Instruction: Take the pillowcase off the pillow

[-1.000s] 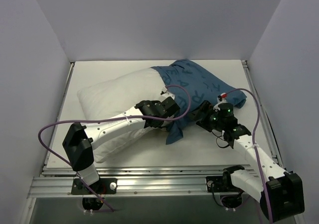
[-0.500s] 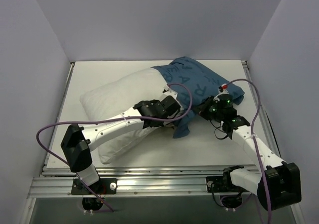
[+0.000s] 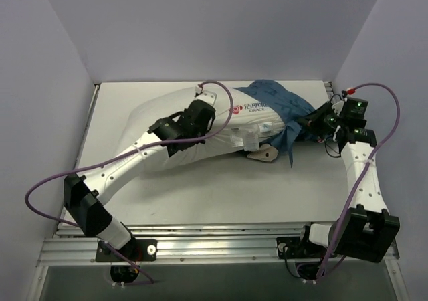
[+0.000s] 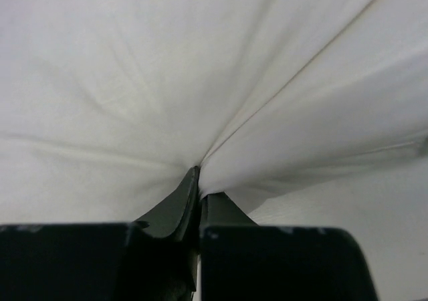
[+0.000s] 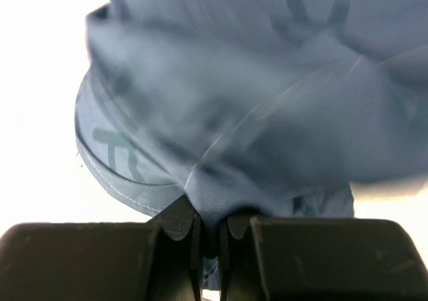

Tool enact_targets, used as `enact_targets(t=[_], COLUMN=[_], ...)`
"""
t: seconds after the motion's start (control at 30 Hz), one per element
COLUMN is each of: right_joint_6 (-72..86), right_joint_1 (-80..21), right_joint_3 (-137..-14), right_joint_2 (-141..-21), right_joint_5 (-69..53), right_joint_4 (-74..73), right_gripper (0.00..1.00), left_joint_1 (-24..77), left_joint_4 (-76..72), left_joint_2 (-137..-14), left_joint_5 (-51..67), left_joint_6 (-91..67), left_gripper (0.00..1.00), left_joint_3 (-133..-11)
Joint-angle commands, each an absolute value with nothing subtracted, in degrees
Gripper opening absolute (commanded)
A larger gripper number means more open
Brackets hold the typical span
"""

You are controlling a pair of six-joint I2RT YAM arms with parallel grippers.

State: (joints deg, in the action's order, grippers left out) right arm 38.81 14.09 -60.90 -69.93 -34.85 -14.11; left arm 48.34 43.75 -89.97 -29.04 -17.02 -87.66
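The white pillow (image 3: 254, 124) lies across the middle of the table, its red logo and lettering showing near its right end. The dark-blue pillowcase (image 3: 277, 100) is bunched over that right end, with a flap hanging toward the front. My left gripper (image 3: 207, 117) sits on top of the pillow; in the left wrist view it (image 4: 199, 180) is shut on a pinch of white pillow (image 4: 200, 80) fabric. My right gripper (image 3: 307, 124) is at the pillowcase's right side; in the right wrist view it (image 5: 208, 217) is shut on a fold of the blue pillowcase (image 5: 254, 114).
A small beige patch of the pillowcase shows in front of the pillow. White walls enclose the table on the left, back and right. Purple cables loop from both arms. The metal rail (image 3: 214, 247) runs along the near edge.
The right gripper closed on the pillowcase and pulled it right and back. The left gripper drew the pillow left and back. More white pillow is bared, and its logo now shows.
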Motion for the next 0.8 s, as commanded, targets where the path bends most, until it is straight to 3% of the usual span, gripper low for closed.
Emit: enact_targets(t=[0.0,0.3,0.57,0.67,0.77], right_joint_6=[34.90,33.57,34.45,37.17,43.05], right_joint_1=[23.37,26.28,26.19,26.19,25.75], right_joint_3=[-71.70,-88.12,-105.63,-108.80,-108.03], right_joint_2=[-71.89,-77.33,-83.49,-83.32,-82.18], right_joint_5=[-17.40,-20.29,-31.44,-35.06,-41.11], right_joint_4=[-8.25,-11.07,-7.83,-2.48,8.93], right_gripper=[0.00,0.00,0.00,0.00,0.00], left_joint_1=[36.40,22.17,21.09,21.09,21.27], left_joint_4=[63.37,64.60,74.52,72.61,69.97], left_joint_2=[-86.83,-93.33,-110.19,-115.56,-115.14], left_joint_5=[-49.66,-50.11,-48.34,-45.62,-41.93], left_joint_6=[-7.92,-1.41,-0.09,1.48,0.70], left_gripper=[0.02,0.02,0.02,0.02,0.02], left_joint_3=[-90.26,-102.64,-141.24,-150.43,-152.14])
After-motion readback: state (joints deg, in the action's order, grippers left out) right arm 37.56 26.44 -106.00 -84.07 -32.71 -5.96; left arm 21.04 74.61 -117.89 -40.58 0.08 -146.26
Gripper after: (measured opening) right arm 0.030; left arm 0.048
